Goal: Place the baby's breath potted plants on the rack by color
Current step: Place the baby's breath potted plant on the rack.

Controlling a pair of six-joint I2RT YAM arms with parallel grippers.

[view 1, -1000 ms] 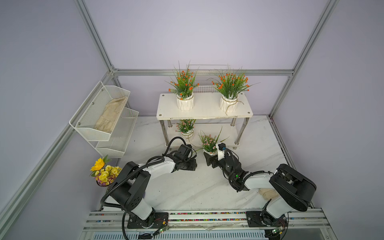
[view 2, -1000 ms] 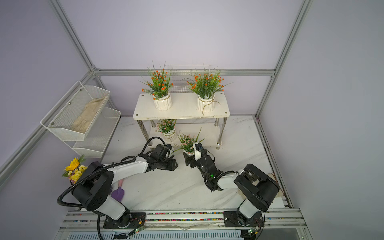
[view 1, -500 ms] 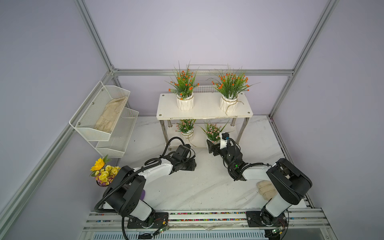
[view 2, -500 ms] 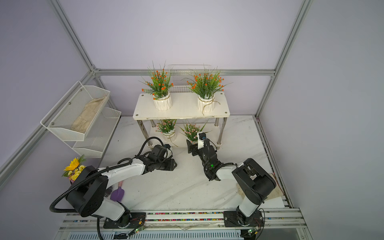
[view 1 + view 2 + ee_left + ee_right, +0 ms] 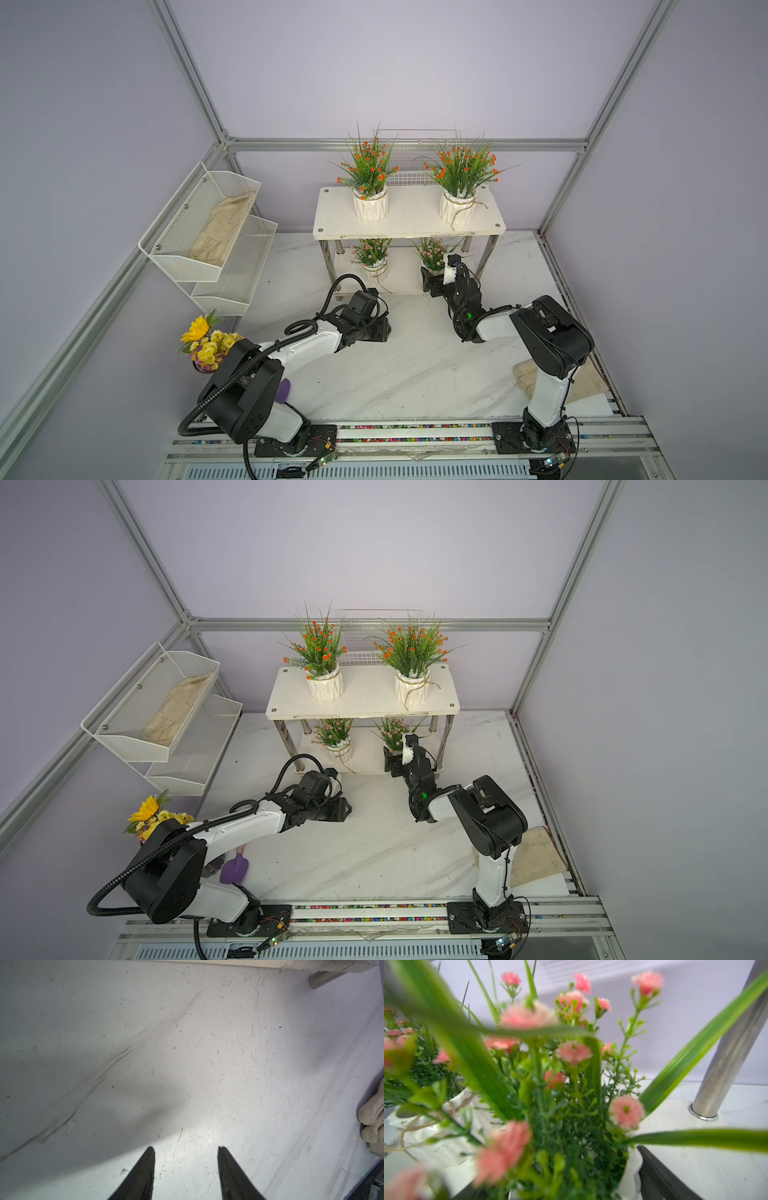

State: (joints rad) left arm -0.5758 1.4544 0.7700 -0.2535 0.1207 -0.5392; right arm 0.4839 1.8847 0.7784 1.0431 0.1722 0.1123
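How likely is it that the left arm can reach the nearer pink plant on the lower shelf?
Probably yes: the left fingers are empty, and that pink plant stands near the shelf's open front. The top board blocks approach from above.

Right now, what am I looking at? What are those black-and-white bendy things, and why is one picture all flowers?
Those are two robot arms with pinching grippers for hands. Two pictures come from two cameras high above the table. The other two come from small cameras on the wrists. The flowery one is the right wrist: the right gripper is closed around the pot of a pink plant at the bottom shelf of the rack, beside a second pink plant. Two orange plants stand on top. The left gripper is open and empty above the table. A sunflower bouquet and white mesh bins sit at the side.
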